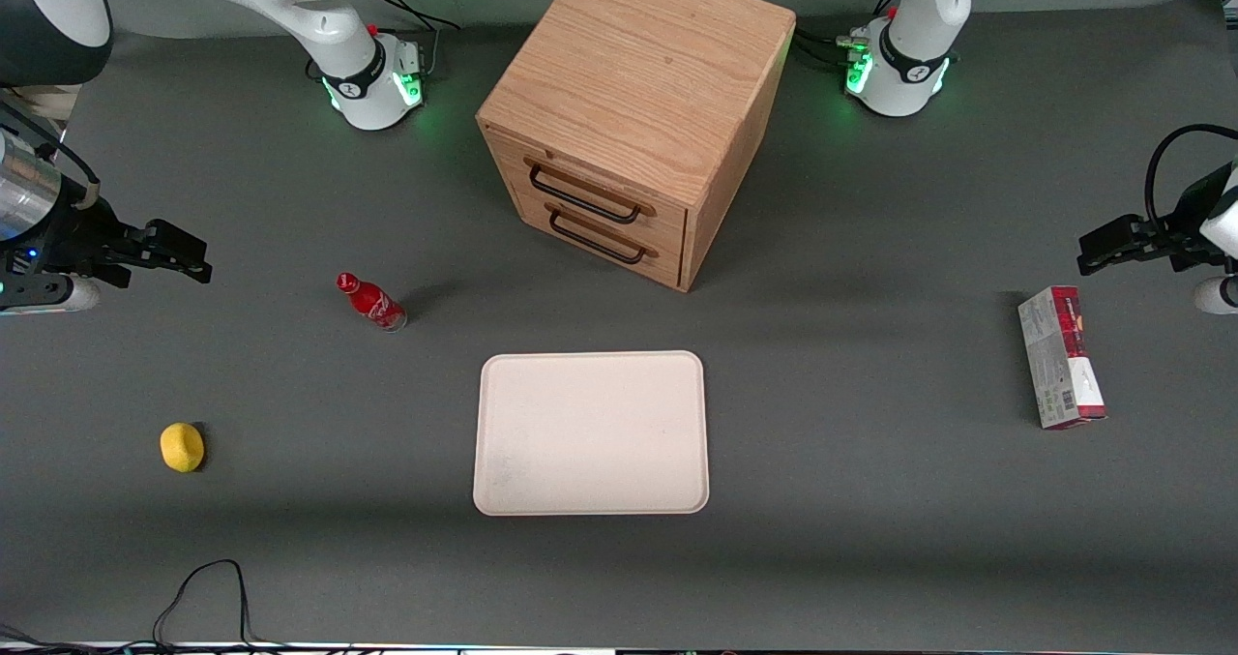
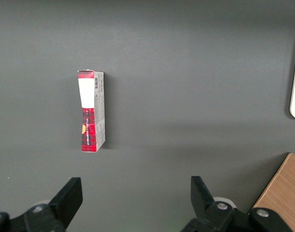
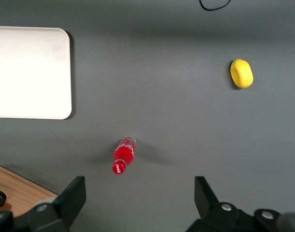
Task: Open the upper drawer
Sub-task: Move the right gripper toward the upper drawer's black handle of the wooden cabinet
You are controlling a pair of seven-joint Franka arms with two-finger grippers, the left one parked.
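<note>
Grey table [image 1: 870, 558] surface carries everything you have to inspect. Nearest the front camera lies a cream tray [image 1: 591, 432], flat, with nothing in it. A yellow lemon-like object [image 1: 182, 446] sits well apart from it toward the working arm's end. A red-and-white carton [image 1: 1060, 357] lies on its side toward the parked arm's end; its print cannot be read. Farther from the camera than the tray, a red bottle [image 1: 371, 302] lies on its side with white script on its label, too small to read with certainty.

Your tool [image 1: 184, 252] hangs above the table at the working arm's end, well apart from the bottle. Its fingers [image 3: 70, 199] are spread wide, holding nothing and touching nothing.

Farthest off stands the oak cabinet [image 1: 638, 84], turned at an angle. The upper drawer [image 1: 590, 191] is fully closed, its front flush, its dark bar handle [image 1: 583, 194] untouched. The lower drawer [image 1: 604, 238] below it is likewise closed.
</note>
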